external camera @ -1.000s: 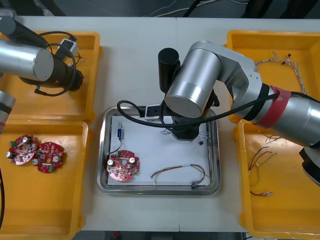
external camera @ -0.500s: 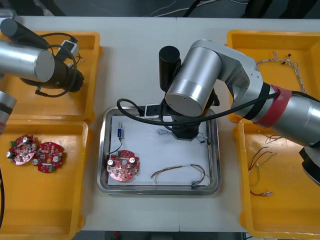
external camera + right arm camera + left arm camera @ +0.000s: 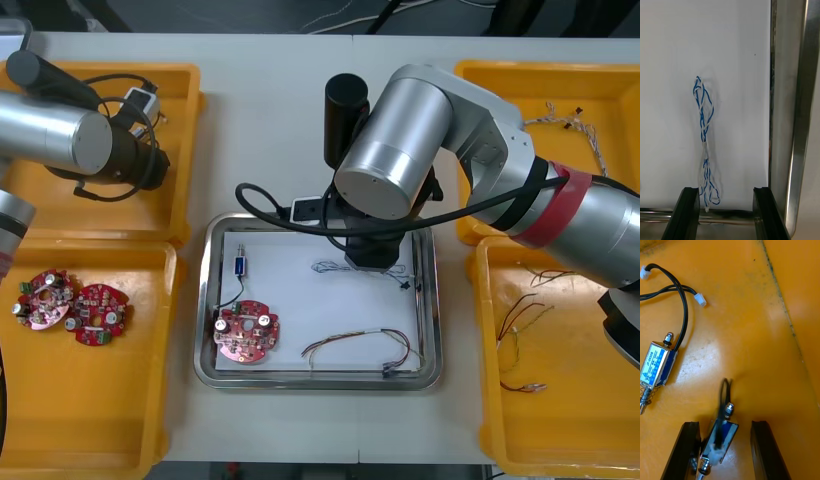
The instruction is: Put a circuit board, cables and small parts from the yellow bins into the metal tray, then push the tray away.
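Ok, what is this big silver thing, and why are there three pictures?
It's a robot with two arms. One picture looks down at a table; two come from cameras on its wrists. Yellow bins sit on both sides of a metal tray holding a red board, cables and a small part. The right gripper hangs open over the tray, a blue-white cable lying between its fingers. The left gripper is open in a bin, another small part between its fingers. Nothing is held.

Light table point(image 3: 280, 130), dark floor point(image 3: 230, 15) beyond
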`<state>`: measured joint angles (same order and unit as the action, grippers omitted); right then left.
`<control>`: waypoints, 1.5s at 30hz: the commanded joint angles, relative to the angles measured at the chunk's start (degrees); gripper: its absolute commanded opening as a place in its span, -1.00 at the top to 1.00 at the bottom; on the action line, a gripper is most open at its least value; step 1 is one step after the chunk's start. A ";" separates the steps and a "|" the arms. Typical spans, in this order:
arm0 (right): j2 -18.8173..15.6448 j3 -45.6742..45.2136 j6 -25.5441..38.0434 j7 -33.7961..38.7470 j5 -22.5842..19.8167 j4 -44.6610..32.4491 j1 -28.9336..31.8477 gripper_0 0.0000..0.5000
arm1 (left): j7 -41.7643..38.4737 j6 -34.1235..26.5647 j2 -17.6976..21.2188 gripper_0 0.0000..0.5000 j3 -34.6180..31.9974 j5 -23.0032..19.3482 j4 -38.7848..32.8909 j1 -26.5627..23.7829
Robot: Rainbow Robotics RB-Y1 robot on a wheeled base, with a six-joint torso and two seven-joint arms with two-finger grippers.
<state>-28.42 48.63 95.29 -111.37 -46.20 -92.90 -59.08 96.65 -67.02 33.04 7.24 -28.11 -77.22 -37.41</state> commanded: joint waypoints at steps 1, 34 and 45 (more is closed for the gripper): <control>-0.23 -6.18 2.88 -1.22 -1.09 -0.44 -1.22 -0.69 | 2.67 0.92 -0.70 -0.03 1.02 0.51 -0.56 0.84; -8.76 -41.78 14.71 20.75 -0.12 -1.49 2.74 -0.69 | -1.38 -25.80 4.67 1.00 -12.78 -3.01 -13.04 1.02; -13.50 -49.69 14.71 26.11 1.20 -1.49 6.96 -0.70 | -8.06 -38.45 5.63 1.00 -16.47 -4.15 -21.66 1.02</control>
<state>-38.99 3.27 109.79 -87.60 -46.29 -92.98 -53.44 96.55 -102.78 35.83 -7.47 -31.40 -94.69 -36.82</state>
